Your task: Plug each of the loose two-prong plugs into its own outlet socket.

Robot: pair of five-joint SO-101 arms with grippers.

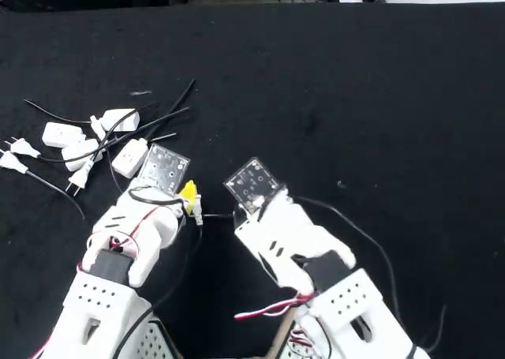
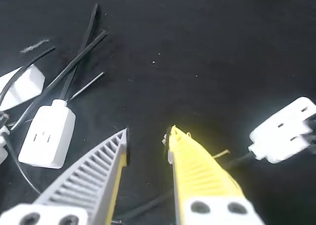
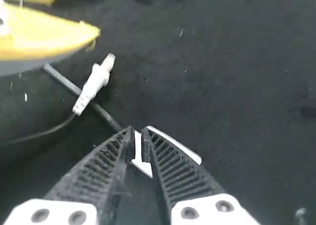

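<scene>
Several white outlet sockets [image 1: 63, 134] and two-prong plugs [image 1: 24, 147] on black cords lie in a heap at the table's left. My left gripper [image 1: 189, 196] [image 2: 145, 136], with one grey and one yellow finger, hangs open just beside the heap with nothing between the fingers; the nearest socket [image 2: 47, 136] lies beside its grey finger. A small white plug [image 1: 197, 211] [image 3: 94, 84] lies on the cloth between the two grippers. My right gripper [image 1: 241, 215] [image 3: 137, 131] is shut and empty above a flat white socket [image 3: 143, 166]. A white slotted piece [image 2: 284, 131] shows beside the yellow finger.
Black cloth covers the table [image 1: 355, 99]. Loose black cords [image 1: 170, 114] fan out from the heap, and a thin cord [image 1: 359, 233] trails past the right arm. Open cloth stretches across the middle, back and right.
</scene>
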